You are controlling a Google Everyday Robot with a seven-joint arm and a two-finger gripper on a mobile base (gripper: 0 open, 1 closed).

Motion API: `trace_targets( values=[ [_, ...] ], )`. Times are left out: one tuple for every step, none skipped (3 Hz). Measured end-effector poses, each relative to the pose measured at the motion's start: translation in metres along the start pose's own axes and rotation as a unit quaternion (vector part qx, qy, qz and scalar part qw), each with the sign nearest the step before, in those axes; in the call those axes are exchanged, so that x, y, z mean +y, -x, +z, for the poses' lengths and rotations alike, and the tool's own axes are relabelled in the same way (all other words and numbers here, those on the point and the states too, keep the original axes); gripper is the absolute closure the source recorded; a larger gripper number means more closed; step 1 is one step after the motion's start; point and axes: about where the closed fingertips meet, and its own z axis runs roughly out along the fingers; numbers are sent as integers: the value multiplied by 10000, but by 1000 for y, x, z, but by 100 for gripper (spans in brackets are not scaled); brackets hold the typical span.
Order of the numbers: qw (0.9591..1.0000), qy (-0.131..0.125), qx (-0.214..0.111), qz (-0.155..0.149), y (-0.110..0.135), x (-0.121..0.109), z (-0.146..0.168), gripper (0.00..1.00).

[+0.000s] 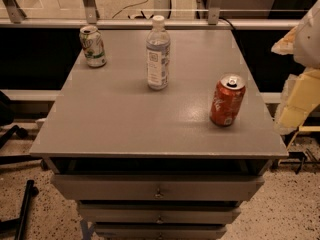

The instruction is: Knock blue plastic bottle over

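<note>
The blue plastic bottle (158, 54) is clear, with a white cap and a pale blue-and-white label. It stands upright at the back middle of the grey table top (130, 119). My gripper (299, 98) shows as a pale white and yellow shape at the right edge of the camera view. It is beyond the table's right side, well to the right of the bottle and apart from it, holding nothing that I can see.
A green-and-white soda can (93, 46) stands upright at the back left corner. A red soda can (227, 100) stands upright near the right edge, between the gripper and the bottle. Drawers (158, 190) sit under the top. A rail runs behind the table.
</note>
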Motion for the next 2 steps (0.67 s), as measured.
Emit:
trace_targets(
  values=[
    [10000, -1, 0, 0, 0, 0, 0, 0],
    [9998, -74, -173, 23, -4, -22, -2, 0]
  ],
)
